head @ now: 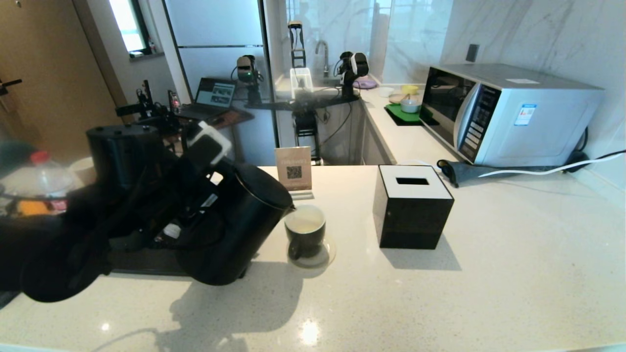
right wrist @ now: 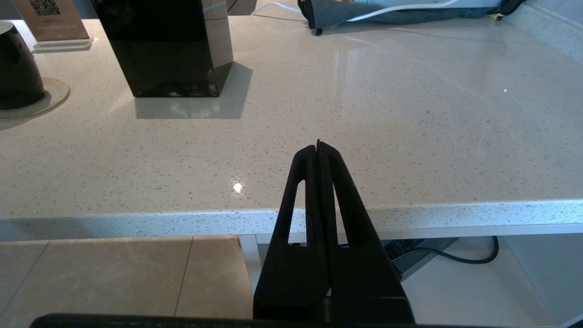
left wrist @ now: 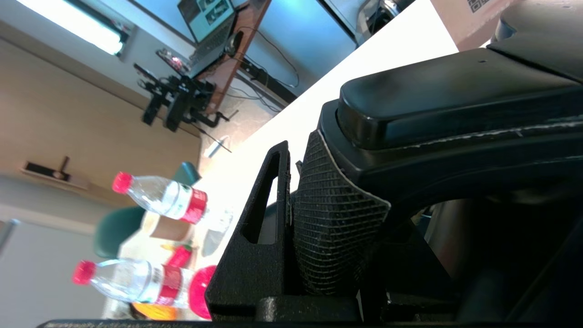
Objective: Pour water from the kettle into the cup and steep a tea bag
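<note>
The left tool is clamped on the handle of the kettle and holds it tipped, with its spout right over the rim of the cup. The cup sits on a small round coaster on the pale surface, and pale water shows inside it. A black box stands near the cup. The right tool waits low by the surface's front edge, its two fingers pressed together.

From the head we look down across the pale speckled stone counter. Our left wrist view sits close behind the matte black kettle's handle. Our right wrist view looks low over the counter edge, sharing the glossy black tissue box, upper left.
</note>
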Tool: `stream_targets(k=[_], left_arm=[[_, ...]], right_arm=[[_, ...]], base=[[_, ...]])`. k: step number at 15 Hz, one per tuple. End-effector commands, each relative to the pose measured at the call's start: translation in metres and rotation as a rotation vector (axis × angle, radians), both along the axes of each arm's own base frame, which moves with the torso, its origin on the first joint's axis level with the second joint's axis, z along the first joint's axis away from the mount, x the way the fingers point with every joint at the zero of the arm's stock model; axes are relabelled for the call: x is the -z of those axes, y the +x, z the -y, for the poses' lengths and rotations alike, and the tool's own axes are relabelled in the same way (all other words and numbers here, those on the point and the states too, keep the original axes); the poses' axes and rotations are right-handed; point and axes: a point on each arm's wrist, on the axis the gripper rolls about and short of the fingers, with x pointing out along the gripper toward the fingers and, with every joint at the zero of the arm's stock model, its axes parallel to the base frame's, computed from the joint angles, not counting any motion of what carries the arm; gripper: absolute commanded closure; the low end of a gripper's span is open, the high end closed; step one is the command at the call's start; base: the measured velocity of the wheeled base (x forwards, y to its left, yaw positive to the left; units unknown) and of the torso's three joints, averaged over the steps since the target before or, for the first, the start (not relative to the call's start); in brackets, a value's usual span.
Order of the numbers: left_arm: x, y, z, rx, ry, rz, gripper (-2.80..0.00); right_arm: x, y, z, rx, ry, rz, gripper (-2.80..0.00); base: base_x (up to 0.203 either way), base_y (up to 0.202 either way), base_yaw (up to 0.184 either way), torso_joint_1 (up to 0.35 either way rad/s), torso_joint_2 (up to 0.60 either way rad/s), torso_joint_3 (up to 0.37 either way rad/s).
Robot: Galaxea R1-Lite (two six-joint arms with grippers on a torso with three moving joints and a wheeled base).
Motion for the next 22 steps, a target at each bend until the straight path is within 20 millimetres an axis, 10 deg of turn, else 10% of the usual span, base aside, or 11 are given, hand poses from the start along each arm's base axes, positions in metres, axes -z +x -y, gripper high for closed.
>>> stream_targets(k=[1, 22], left_arm=[[0.000, -0.003, -0.001, -0.008, -0.025, 0.006, 0.00], [-0.017, -0.057, -0.033, -0.074, -0.318, 0.098, 0.00]], right_arm=[[0.000, 0.000, 0.000, 0.000, 0.000, -0.001, 0.00], [0.000, 0.000, 0.000, 0.000, 0.000, -0.001, 0.00]], base=[[0.000, 0.000, 0.000, 0.000, 0.00, 0.000], [0.000, 0.000, 0.000, 0.000, 0.00, 0.000]])
